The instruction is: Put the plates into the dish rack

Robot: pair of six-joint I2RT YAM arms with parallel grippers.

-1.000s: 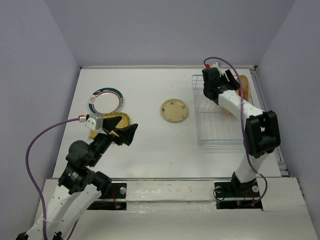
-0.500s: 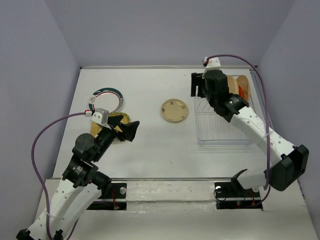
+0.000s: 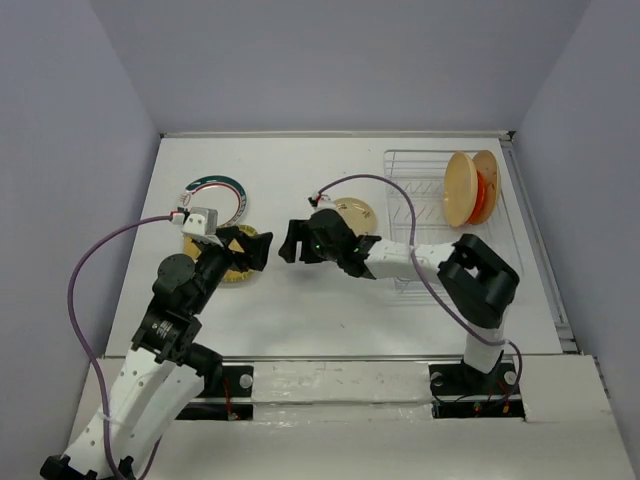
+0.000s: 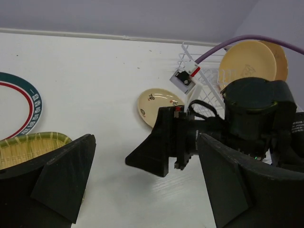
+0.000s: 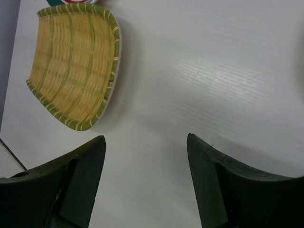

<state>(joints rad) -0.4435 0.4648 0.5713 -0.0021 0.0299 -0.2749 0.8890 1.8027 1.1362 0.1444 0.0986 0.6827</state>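
The white wire dish rack stands at the right. A cream plate, an orange-red plate and a peach plate stand upright in it. The yellow patterned plate lies at the left, partly under my open, empty left gripper. It also shows in the right wrist view. The white plate with the green-red rim lies behind it. The small speckled beige plate lies mid-table, partly hidden by my right arm. My right gripper is open and empty, low over bare table between the yellow and beige plates.
In the left wrist view the right gripper faces my left gripper at close range, with the beige plate and the rack behind it. The right arm's purple cable loops over the rack's left edge.
The right arm swung from the rack at the back right down and left to mid-table, uncovering the plates in the rack. The left gripper shifted slightly back over the yellow plate.
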